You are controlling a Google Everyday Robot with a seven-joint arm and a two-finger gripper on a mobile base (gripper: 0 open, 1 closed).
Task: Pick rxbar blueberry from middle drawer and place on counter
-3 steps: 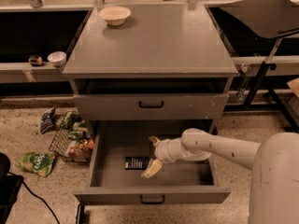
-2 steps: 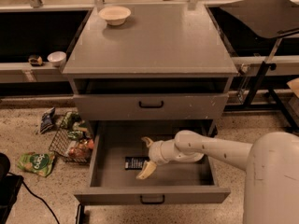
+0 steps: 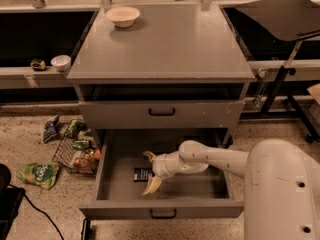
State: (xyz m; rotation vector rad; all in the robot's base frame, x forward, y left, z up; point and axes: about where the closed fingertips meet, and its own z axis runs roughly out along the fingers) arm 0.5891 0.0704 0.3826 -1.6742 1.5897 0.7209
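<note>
The middle drawer (image 3: 115,194) is pulled out below the upper handled front. The rxbar blueberry (image 3: 141,174) lies flat on the drawer floor, a small dark wrapper with white print. My gripper (image 3: 150,171) reaches in from the right, down inside the drawer. Its two cream fingertips (image 3: 152,185) are spread open, one behind the bar and one in front, so the right end of the bar sits between them. The grey counter (image 3: 170,44) is the cabinet's broad top above.
A cream bowl (image 3: 123,16) stands at the counter's back left. A wire basket (image 3: 77,151) with snack bags and a loose green bag (image 3: 39,174) lie on the floor left of the drawer. A black stand (image 3: 282,79) is at the right.
My gripper has moved left across the drawer, from right of the bar to straddling its right end, fingers still open.
</note>
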